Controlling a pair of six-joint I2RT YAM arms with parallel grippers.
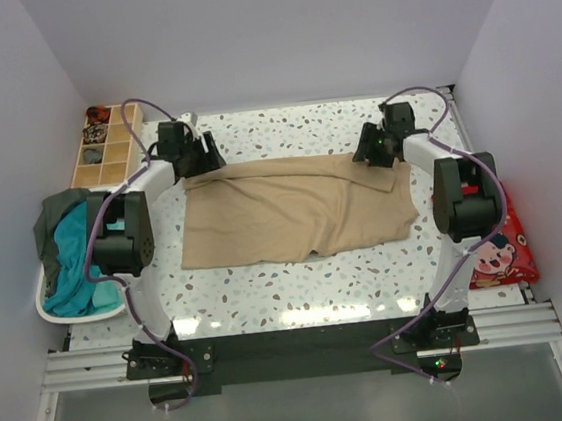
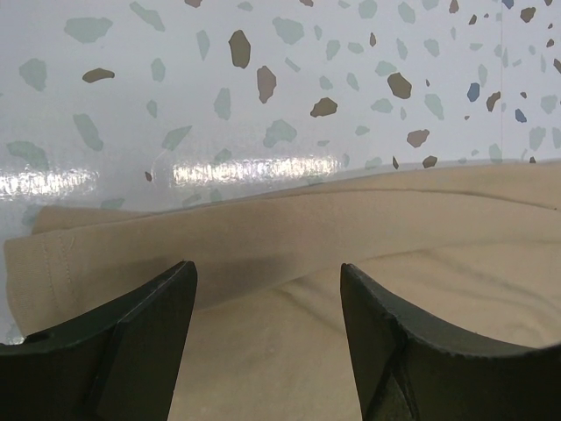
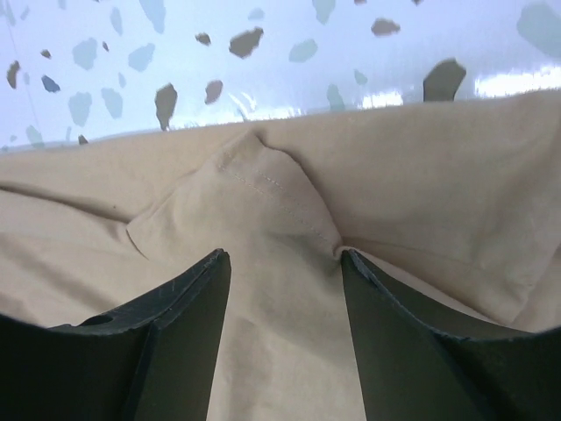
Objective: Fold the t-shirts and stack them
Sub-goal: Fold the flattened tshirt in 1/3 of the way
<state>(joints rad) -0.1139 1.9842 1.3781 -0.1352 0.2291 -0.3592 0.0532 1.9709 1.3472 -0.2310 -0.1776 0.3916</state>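
Note:
A large sandy-beige t-shirt (image 1: 291, 209) lies spread flat in the middle of the speckled table. My left gripper (image 1: 199, 162) sits at its far left corner, open, its fingers (image 2: 131, 342) straddling the folded hem of the shirt (image 2: 263, 246). My right gripper (image 1: 373, 150) sits at the far right corner, open, its fingers (image 3: 412, 342) resting on a puckered fold of the shirt (image 3: 263, 219). A teal shirt (image 1: 71, 273) and a dark grey-green shirt (image 1: 55, 216) lie in the white basket at the left.
The white basket (image 1: 50, 310) hangs off the table's left edge. A wooden compartment box (image 1: 104, 154) with small items stands at the far left. A red patterned bag (image 1: 501, 248) lies at the right edge. White walls close in the table.

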